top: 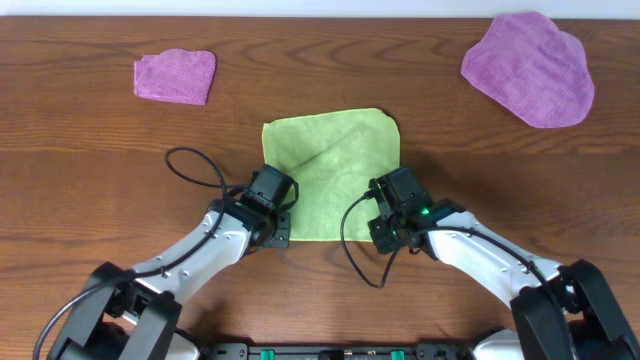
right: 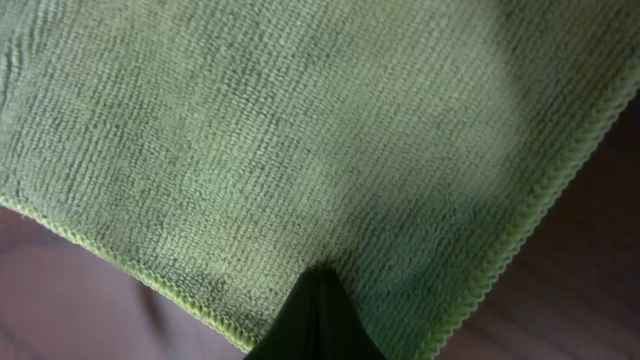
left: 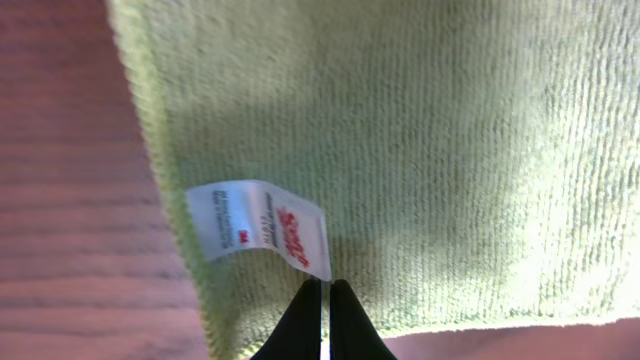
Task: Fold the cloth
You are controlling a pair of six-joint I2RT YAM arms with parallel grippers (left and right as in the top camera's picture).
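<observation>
You're working on a wooden table (top: 80,150). The lime-green cloth (top: 335,160) lies open and roughly square at its middle, with a faint diagonal crease across it. Well beyond that cloth, to its right, lies the large purple cloth (top: 528,68). Well beyond it to its left lies a small folded purple cloth (top: 176,76).

Your left gripper (left: 326,287) is at the green cloth's near left corner, with its fingers pressed together and their tips on the fabric. Your right gripper (right: 320,272) is at the near right corner, with its fingers also pressed together on the weave. The tips hide the contact, so you probably can't tell whether either has fabric pinched between them.

The white tag (left: 258,225), printed in red, curls up off the cloth just beyond the left fingertips, by its left hem.
</observation>
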